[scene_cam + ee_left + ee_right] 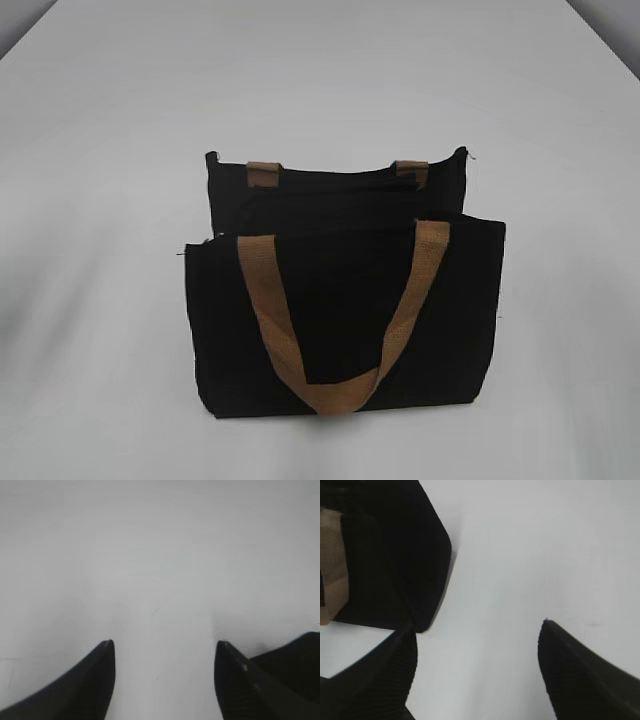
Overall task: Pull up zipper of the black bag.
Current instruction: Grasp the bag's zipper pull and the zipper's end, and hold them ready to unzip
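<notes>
The left claw [162, 650] stands spread wide, its two dark fingertips [102, 655] well apart with only pale bench [160, 555] between them. It holds nothing and touches nothing. A dark mass sits at the lower right edge of the left wrist view, just beside the right-hand finger; what it is cannot be told.

The right claw [477, 630] is likewise spread wide and empty. Its left-hand fingertip [407, 645] appears just beside a rounded corner of the black bag [395, 555], but it is high above the bench and does not touch the bag. A strip of tan webbing [332, 565] shows on the bag at the left edge of that view. The other fingertip is well clear of the bag, over bare bench.

In the exterior view neither claw appears. The black bag [345, 300] lies alone on the white bench [100, 200], near its middle. Its long axis runs left to right across the view, its mouth turned toward the far side and its bottom edge toward the camera. One tan handle [335, 330] lies flat on the bag's front panel, looping down toward the bag's bottom edge. The ends of the second handle [265, 173] show at the bag's far rim. The zipper cannot be made out in any view; the dark opening between the bag's two rims hides it.
</notes>
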Robot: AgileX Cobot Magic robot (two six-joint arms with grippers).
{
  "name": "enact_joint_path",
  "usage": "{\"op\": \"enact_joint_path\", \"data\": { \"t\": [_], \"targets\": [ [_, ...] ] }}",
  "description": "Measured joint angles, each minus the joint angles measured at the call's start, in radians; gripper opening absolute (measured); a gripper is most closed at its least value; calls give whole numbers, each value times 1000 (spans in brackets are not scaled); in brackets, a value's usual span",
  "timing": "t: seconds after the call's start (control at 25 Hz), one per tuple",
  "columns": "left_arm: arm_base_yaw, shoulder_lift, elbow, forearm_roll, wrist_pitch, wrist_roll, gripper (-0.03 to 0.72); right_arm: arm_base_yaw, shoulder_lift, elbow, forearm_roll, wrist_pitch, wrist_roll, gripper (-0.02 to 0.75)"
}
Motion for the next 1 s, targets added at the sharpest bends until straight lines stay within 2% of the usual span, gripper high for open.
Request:
{"op": "enact_joint_path", "data": {
  "t": [0.12, 0.28, 0.44, 0.72, 0.84, 1.0],
  "targets": [
    [-57, 128, 0, -33, -153, 1, 474, 41, 135, -40, 61, -71, -78, 579],
    [-184, 266, 0, -56, -370, 1, 474, 104, 317, -122, 91, -122, -164, 579],
    [-283, 360, 16, -56, -448, 1, 470, 177, 512, -216, 91, -141, -235, 579],
    [-425, 386, 227, -85, -696, -15, 470, 305, 766, -399, 92, -174, -338, 579],
    [-489, 394, 300, -41, -802, -42, 470, 353, 859, -485, 92, -177, -364, 579],
    [-509, 453, 316, 77, -870, -89, 469, 399, 957, -590, 97, -179, -370, 579]
  ]
}}
